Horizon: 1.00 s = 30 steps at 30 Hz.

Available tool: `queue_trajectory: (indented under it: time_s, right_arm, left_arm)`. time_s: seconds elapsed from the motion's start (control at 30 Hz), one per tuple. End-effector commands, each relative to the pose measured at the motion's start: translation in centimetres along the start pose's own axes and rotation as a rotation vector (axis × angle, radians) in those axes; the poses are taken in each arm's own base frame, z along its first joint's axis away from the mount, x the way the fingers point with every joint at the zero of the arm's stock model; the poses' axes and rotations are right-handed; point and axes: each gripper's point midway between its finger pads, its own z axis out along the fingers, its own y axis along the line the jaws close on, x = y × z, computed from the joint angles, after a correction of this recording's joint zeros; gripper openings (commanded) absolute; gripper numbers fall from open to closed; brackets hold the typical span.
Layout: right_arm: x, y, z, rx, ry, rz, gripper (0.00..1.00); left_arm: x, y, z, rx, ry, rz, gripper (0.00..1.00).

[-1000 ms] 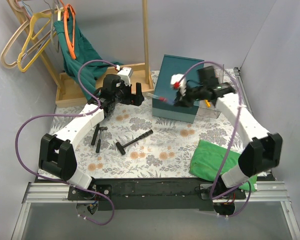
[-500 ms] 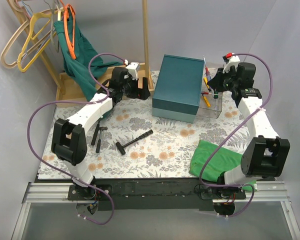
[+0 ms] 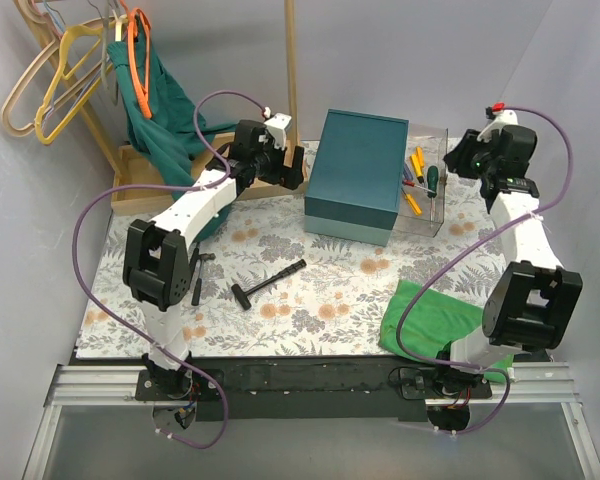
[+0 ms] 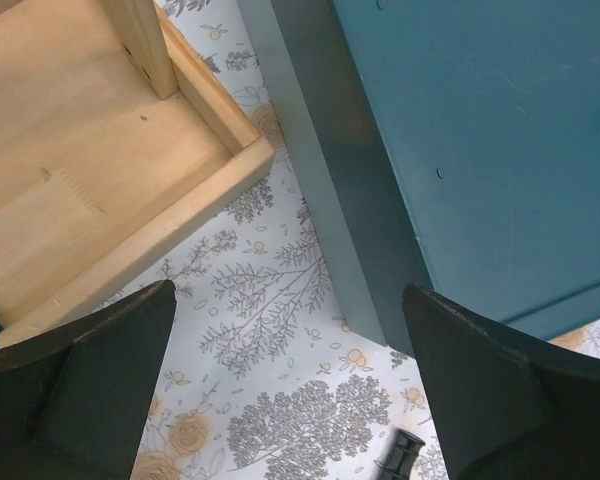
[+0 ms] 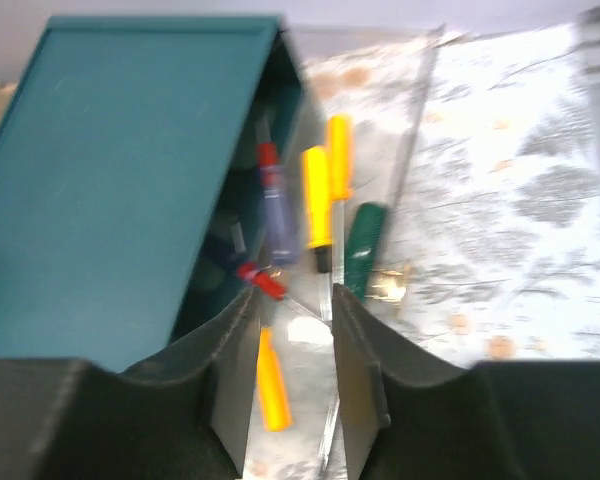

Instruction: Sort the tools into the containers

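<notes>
A black hammer [image 3: 268, 282] and two black tools [image 3: 195, 272] lie on the floral mat. Several screwdrivers, among them a yellow one [image 5: 318, 195] and a green one [image 5: 365, 240], rest in the clear container [image 3: 437, 222] to the right of the teal box [image 3: 356, 175]. My right gripper [image 3: 467, 158] hovers at the container's right side; in the wrist view this gripper [image 5: 293, 300] is open by a narrow gap, with nothing in it. My left gripper [image 3: 298, 172] stands wide open and empty between the wooden tray [image 3: 140, 180] and the teal box [image 4: 460, 150]. A black tool tip [image 4: 400, 455] shows below the left gripper [image 4: 288, 300].
A green cloth [image 3: 430, 320] lies at the front right. A wooden post [image 3: 291, 70] rises from the wooden tray. Hangers [image 3: 50, 80] and a green garment [image 3: 155, 95] hang at the back left. Walls close in on both sides.
My right gripper carried a red-handled screwdriver from over the teal box to the clear container, let it go and pulled back to the right. My left gripper moved right toward the teal box.
</notes>
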Motion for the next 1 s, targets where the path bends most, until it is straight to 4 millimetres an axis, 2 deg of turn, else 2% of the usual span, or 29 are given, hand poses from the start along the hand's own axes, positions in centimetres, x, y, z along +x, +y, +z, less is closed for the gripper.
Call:
queue_trajectory:
  time_s: [0.0, 0.03, 0.07, 0.13, 0.3, 0.4, 0.47, 0.53, 0.67, 0.8, 0.97]
  right_arm:
    - [-2.3, -5.2, -1.3, 0.233, -0.128, -0.028, 0.31]
    - [-1.9, -5.9, -1.0, 0.243, -0.113, -0.033, 0.18]
    - [-0.6, -6.6, -0.2, 0.243, -0.079, -0.023, 0.11]
    - [0.2, -7.7, 0.4, 0.248, -0.065, -0.012, 0.03]
    - [3.2, -8.2, 3.6, 0.158, 0.01, -0.014, 0.01]
    - [4.5, -7.2, 5.4, 0.07, 0.042, 0.018, 0.01]
    - [4.3, -6.1, 6.3, 0.019, 0.049, 0.028, 0.01]
    - [3.7, -4.2, 7.0, -0.028, 0.05, 0.014, 0.01]
    - [3.8, -0.8, 8.3, -0.113, 0.07, 0.02, 0.01]
    - [5.1, 2.5, 9.4, -0.184, 0.107, 0.043, 0.01]
    - [6.4, 5.6, 10.6, -0.263, 0.135, 0.094, 0.01]
  left_arm:
    - [-2.7, 0.0, -0.1, 0.004, -0.05, 0.092, 0.98]
    - [-2.7, -0.1, 0.2, 0.019, -0.052, 0.108, 0.97]
    - [-2.4, -0.4, 0.6, 0.04, -0.046, 0.119, 0.95]
    - [-2.2, -0.5, 1.1, 0.063, -0.045, 0.16, 0.93]
    - [-1.1, -0.8, 2.3, 0.111, -0.026, 0.208, 0.88]
    - [-0.5, -1.0, 2.9, 0.141, -0.017, 0.249, 0.88]
    - [-0.5, -0.9, 3.1, 0.142, -0.015, 0.267, 0.9]
    - [-0.4, -0.8, 3.5, 0.141, -0.013, 0.276, 0.91]
    - [-0.2, -0.6, 4.1, 0.135, -0.004, 0.263, 0.91]
    - [0.1, -0.8, 4.4, 0.143, 0.003, 0.242, 0.91]
    - [0.4, -1.2, 4.6, 0.145, 0.01, 0.227, 0.91]
